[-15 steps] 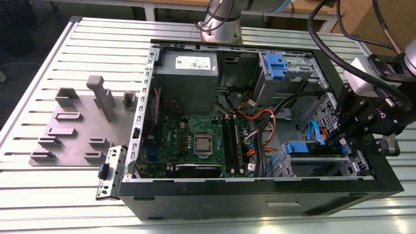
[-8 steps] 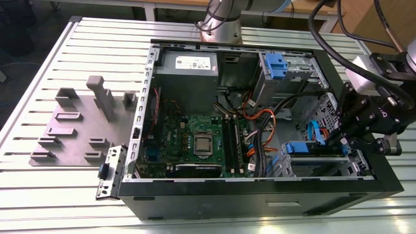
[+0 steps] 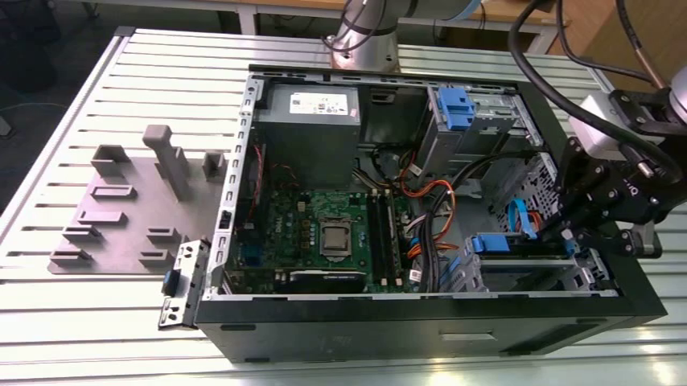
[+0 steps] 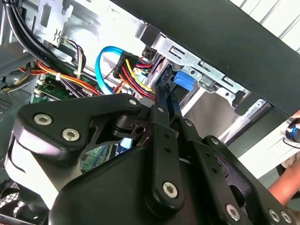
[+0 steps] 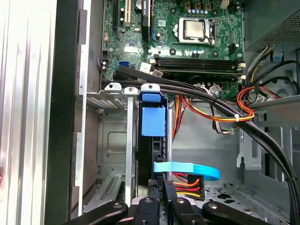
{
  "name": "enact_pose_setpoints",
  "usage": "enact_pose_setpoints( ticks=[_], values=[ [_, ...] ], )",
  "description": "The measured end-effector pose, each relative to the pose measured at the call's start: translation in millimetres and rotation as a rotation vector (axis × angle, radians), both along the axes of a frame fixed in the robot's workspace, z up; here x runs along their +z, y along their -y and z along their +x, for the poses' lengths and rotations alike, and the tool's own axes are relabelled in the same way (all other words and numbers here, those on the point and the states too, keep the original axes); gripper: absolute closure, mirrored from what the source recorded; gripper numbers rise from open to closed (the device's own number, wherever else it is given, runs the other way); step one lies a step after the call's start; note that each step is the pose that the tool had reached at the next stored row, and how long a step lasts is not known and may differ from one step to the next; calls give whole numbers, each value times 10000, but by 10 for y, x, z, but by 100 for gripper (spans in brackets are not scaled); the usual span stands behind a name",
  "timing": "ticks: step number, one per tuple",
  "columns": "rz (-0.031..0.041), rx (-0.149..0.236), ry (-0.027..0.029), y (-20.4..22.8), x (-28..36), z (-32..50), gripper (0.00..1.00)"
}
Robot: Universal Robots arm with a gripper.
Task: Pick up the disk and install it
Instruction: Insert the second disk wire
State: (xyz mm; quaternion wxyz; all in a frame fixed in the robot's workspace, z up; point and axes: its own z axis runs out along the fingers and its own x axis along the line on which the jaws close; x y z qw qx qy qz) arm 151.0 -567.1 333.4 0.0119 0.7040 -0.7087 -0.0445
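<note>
Pinching the disk edge-on inside the computer case, the gripper sits closed on it.

In the second wrist view, the black gripper reaches toward a blue plastic tab at the metal drive cage, beside a light-blue data cable and red-yellow power wires.

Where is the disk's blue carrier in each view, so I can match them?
Exterior view: blue carrier in the drive cage, toward the exterior view's right.
Second wrist view: against the silver cage wall.
First wrist view: upright in the cage.
Shared landmark: the light-blue cable beside it.
</note>
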Motion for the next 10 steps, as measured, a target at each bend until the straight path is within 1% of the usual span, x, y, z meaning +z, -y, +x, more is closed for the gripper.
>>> enact_pose_setpoints(
  ticks=[6,10],
  values=[
    [1,0,0,0,-13,0,83],
    [3,0,0,0,-39,0,83]
  ],
)
